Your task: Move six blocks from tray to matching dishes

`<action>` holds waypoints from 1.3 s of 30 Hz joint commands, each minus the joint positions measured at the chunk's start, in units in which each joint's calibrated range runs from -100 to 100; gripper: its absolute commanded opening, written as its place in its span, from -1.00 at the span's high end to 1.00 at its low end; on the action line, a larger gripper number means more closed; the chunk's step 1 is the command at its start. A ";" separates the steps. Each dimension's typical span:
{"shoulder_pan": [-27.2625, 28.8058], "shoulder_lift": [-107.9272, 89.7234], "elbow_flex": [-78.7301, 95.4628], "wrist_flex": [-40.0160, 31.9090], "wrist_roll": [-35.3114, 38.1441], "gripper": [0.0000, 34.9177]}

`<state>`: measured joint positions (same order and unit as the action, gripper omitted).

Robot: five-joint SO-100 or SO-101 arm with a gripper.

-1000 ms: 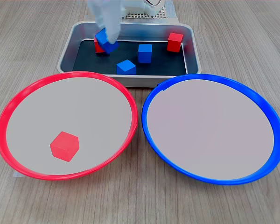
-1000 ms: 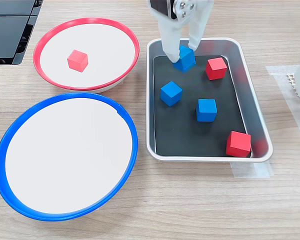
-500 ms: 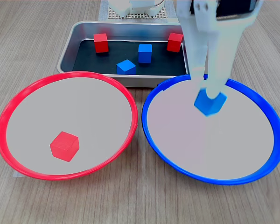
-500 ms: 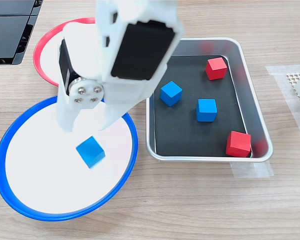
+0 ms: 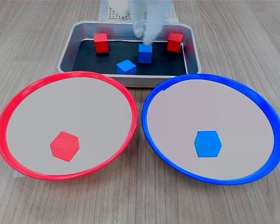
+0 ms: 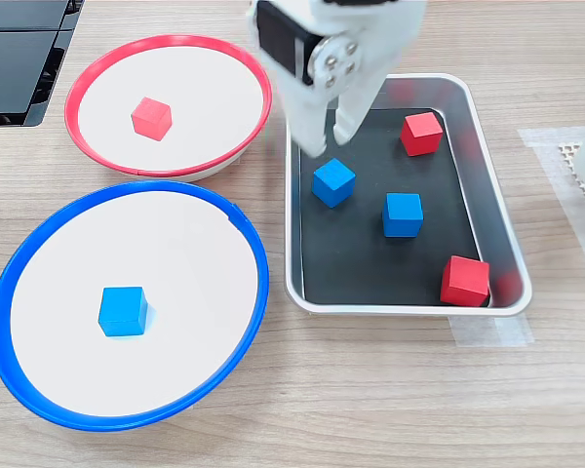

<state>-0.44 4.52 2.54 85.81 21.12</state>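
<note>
A wooden table [image 5: 32,37] with a pale grey-brown grain carried everything in both exterior views. Directly on it sat the silver tray [image 5: 66,48], and the other things are placed from that tray. In the first exterior view the red-rimmed dish [image 5: 18,98] rested in front of the tray toward the first exterior view's left, and the blue-rimmed dish [image 5: 259,100] in front of it toward the right, the two rims almost touching. In the second exterior view both dishes lay to the tray's left. A strip of clear tape [image 6: 487,333] lay on the wood at the tray's near edge there. A dark flat object [image 6: 19,58] lay well apart from the tray, beyond the red-rimmed dish.
</note>
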 commanded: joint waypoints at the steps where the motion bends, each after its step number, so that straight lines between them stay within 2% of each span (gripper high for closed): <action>1: 9.15 -2.51 3.79 0.33 5.62 0.70; 2: 10.65 -2.26 5.06 -1.00 6.64 0.53; 6: 13.29 -0.72 8.79 -5.87 9.57 0.34; 14: 11.12 1.67 10.52 -9.00 9.96 -0.01; 21: 7.27 2.43 13.89 -10.24 9.43 0.05; 29: 6.70 5.93 12.89 -12.63 9.43 0.04; 30: 6.80 6.27 12.71 -12.88 9.67 0.11; 31: 6.80 6.53 12.71 -13.38 9.87 0.30; 32: 6.80 6.78 12.71 -13.79 9.87 0.84; 33: 6.70 6.87 12.43 -13.71 9.96 0.98; 36: 5.57 5.08 5.97 -3.97 9.77 0.99; 39: 1.81 2.60 -3.50 6.52 6.89 0.99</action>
<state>5.13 11.17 10.25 80.26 30.65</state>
